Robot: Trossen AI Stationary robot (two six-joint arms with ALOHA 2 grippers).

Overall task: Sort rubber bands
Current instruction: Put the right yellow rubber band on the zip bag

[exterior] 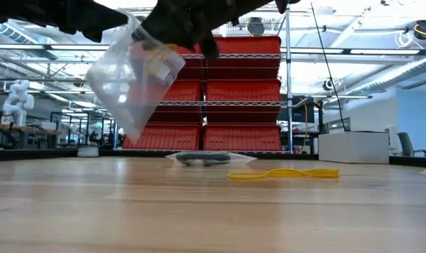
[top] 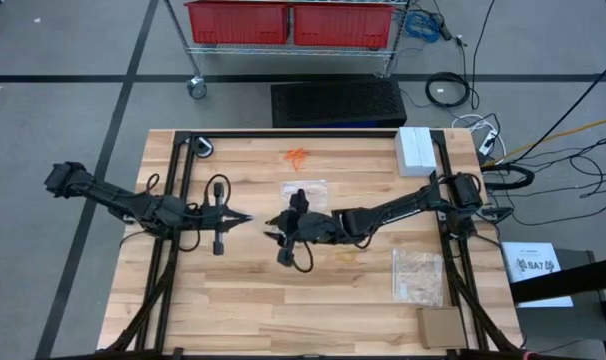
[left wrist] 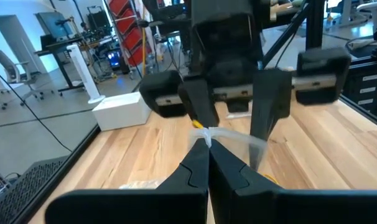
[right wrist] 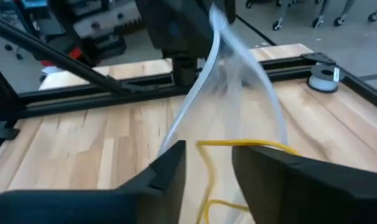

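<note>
Nearest the lens, my right gripper (right wrist: 207, 162) had its fingers apart, a yellow band (right wrist: 238, 144) looped between them at the mouth of the clear bag (right wrist: 238, 68). My left gripper (left wrist: 207, 163) was pinched together on that bag's corner, holding it up off the table (top: 243, 300).

Progress, as I judged it: early. The bag held yellow bands already, seen as a pale clump inside from the low view. One more yellow band (exterior: 283, 173) lay loose on the table below the bag. The orange cluster (top: 297, 156) sat well beyond the bag, unbagged. A second bag (exterior: 209, 159) lay flat behind it, dark bands inside. A third bag (top: 419, 276) lay off to its right, contents unclear.
</note>
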